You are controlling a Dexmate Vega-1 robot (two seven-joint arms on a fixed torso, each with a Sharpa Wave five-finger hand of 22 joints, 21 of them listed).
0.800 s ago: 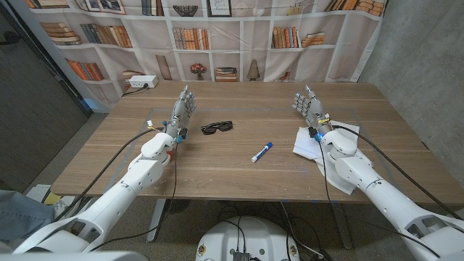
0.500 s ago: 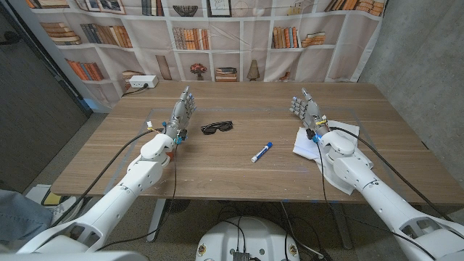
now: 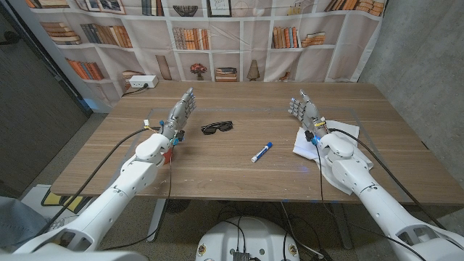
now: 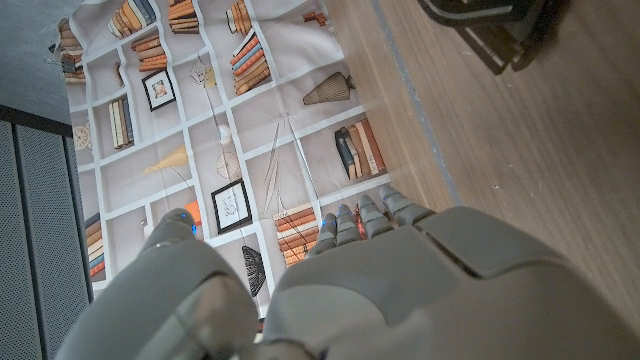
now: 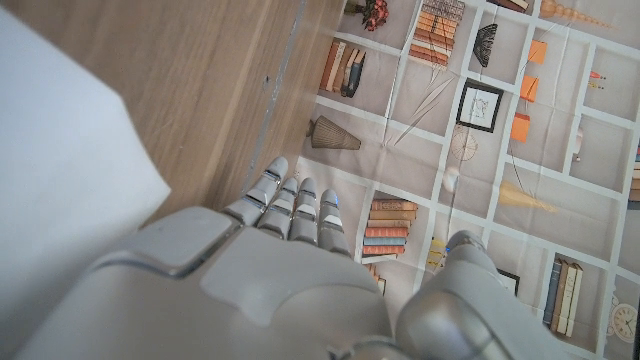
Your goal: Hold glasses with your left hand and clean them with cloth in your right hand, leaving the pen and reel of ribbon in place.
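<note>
Black-framed dark glasses [image 3: 217,127] lie just beside the empty, spread-fingered left hand [image 3: 181,113]; approach low, pinching one temple. Right hand [image 3: 306,109], also empty and spread-fingered, should gather the white cloth [image 3: 328,142].

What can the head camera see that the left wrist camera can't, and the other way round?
Head view alone: the pen, the white cloth beside the right hand, and both arms. Left wrist view alone: a close look along the palm side of the left hand, its fingers reaching toward the bookshelf backdrop. Both share: the glasses on the wooden table, cut off at the wrist picture's edge, plus the left hand and backdrop. No ribbon reel is visible.
</note>
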